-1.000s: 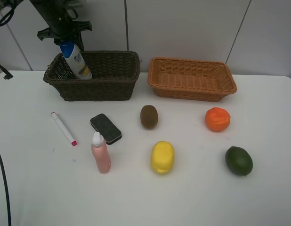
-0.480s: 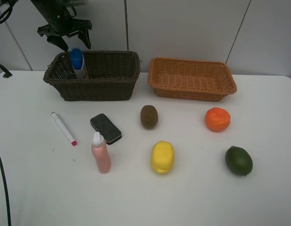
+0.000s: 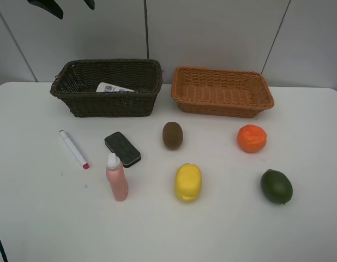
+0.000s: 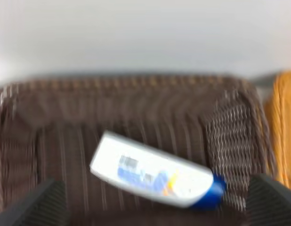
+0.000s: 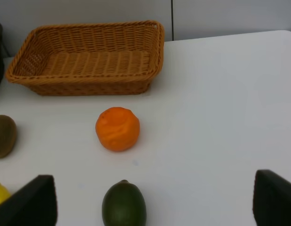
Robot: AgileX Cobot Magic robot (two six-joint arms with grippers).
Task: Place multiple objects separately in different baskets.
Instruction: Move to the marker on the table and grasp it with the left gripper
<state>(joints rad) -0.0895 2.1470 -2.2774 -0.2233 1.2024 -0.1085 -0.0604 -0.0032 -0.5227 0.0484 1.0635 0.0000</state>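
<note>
The white shampoo bottle (image 3: 115, 88) with its blue cap lies on its side inside the dark brown basket (image 3: 106, 105). High above that basket's left end, at the picture's top edge, my left gripper (image 3: 70, 4) is open and empty. The left wrist view, blurred, looks down on the bottle (image 4: 155, 172) in the dark basket (image 4: 230, 132) between the open left gripper's (image 4: 152, 209) fingers. On the table lie the marker (image 3: 74, 149), eraser (image 3: 122, 149), pink bottle (image 3: 116, 177), kiwi (image 3: 172, 135), lemon (image 3: 188, 182), orange (image 3: 251, 138) and lime (image 3: 276, 186). My right gripper (image 5: 155, 200) is open, short of the lime (image 5: 124, 205) and orange (image 5: 117, 128) and facing them.
The light tan basket (image 3: 222, 106) stands to the right of the dark one with nothing in it, and shows in the right wrist view as the tan basket (image 5: 157, 52). The pink bottle stands upright close to the eraser. A wall rises behind both baskets.
My left gripper opened and let go of the shampoo bottle, which fell flat into the dark basket. The left arm then rose up and away. Nothing else moved.
</note>
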